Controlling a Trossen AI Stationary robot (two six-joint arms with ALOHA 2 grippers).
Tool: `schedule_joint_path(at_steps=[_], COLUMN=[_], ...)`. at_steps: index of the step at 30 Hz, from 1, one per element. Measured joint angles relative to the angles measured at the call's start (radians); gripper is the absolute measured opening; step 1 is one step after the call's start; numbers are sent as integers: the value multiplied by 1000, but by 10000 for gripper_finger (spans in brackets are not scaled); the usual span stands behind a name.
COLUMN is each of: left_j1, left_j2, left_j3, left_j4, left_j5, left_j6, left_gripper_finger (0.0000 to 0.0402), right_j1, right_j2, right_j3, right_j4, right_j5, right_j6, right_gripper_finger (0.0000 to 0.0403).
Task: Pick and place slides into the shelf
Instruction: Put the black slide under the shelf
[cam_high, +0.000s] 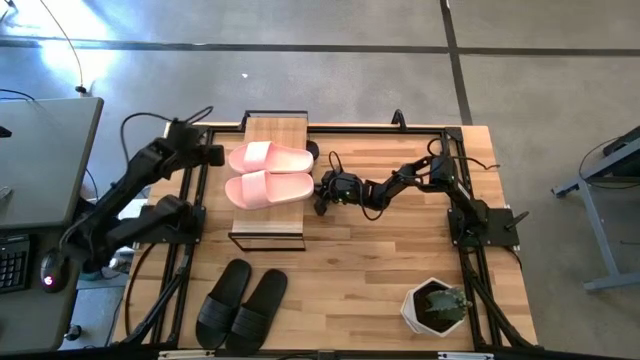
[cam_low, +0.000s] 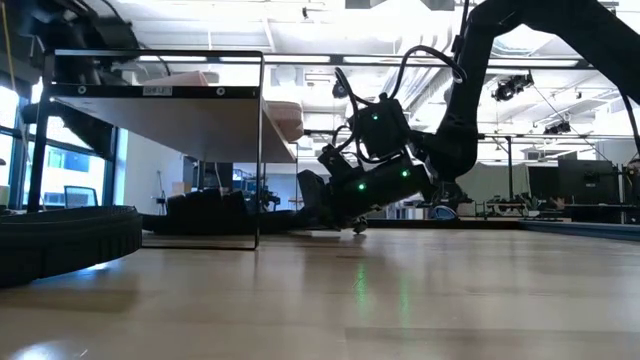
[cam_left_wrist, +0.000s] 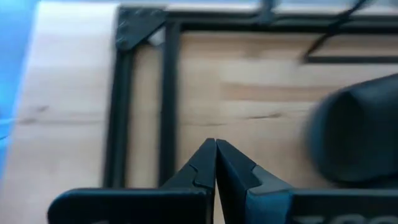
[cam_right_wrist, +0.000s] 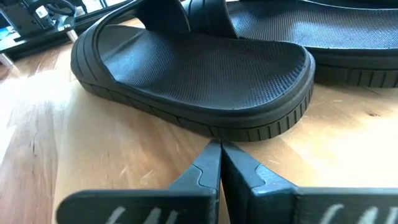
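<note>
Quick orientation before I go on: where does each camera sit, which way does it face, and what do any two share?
High: overhead, straight down on table, both arms, pink slides atop the shelf.
Low: table height, level across; right gripper by shelf.
Left wrist: over the shut left gripper, frame rails.
Right wrist: behind the shut right gripper, facing a black slide.
High and low share shelf and right arm.
</note>
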Motion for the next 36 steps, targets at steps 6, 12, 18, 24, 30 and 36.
schedule_joint_path(at_steps=[6,12,18,24,30,36], left_j1=[0,0,0,0,0,0], left_j2=[-164,-315,-485,-671,-740,-730], left_j3=[0,0,0,1,69,153], left_j4=[54,90,133,179,271,378], left_j5=[183,309,500,662,904,1054], left_j6=[33,55,56,51,-2,-70], left_gripper_finger=[0,0,0,0,0,0], right_j1=[0,0,0,0,-1,-9], right_j2=[-18,-44,-48,-49,-57,-106], right_j3=[-1,-1,-1,-1,-1,-1], right_j4=[-18,-92,-98,-97,-107,-170], right_j5=[-8,0,4,0,-12,-21], right_j6=[-13,-22,-32,-35,-34,-71], right_gripper_finger=[0,0,0,0,0,0])
